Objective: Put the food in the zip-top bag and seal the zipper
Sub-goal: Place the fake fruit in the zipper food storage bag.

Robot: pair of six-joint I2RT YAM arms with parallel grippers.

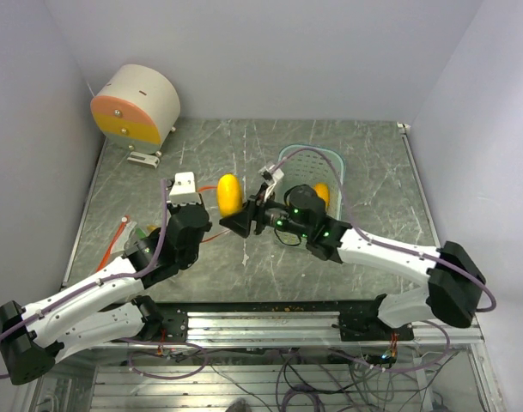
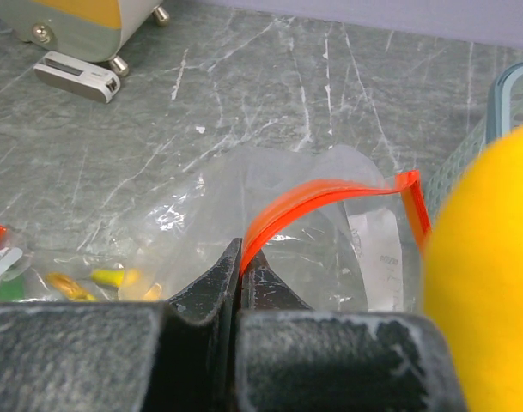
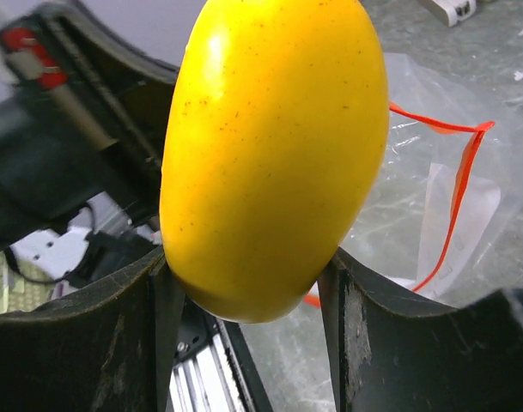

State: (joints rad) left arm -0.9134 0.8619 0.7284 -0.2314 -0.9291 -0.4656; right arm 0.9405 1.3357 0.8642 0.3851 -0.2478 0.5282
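Observation:
My right gripper [image 1: 240, 215] [image 3: 248, 266] is shut on the orange-yellow mango [image 1: 229, 195] [image 3: 278, 146] and holds it above the table, next to the bag's mouth. My left gripper [image 1: 199, 196] [image 2: 241, 257] is shut on the red-orange zipper strip [image 2: 313, 197] of the clear zip-top bag [image 2: 270, 206] and lifts that edge. The bag [image 3: 433, 129] and its zipper [image 3: 454, 197] lie behind the mango in the right wrist view. The mango [image 2: 484, 275] fills the right side of the left wrist view. An orange piece [image 1: 323, 196] lies in the teal basket [image 1: 338, 167]. The other food is hidden.
A round white and orange device [image 1: 136, 107] [image 2: 63, 17] stands at the back left. Small colourful packets [image 2: 106, 276] lie on the table left of the bag. The basket's rim [image 2: 510, 94] is at the right, behind my right arm.

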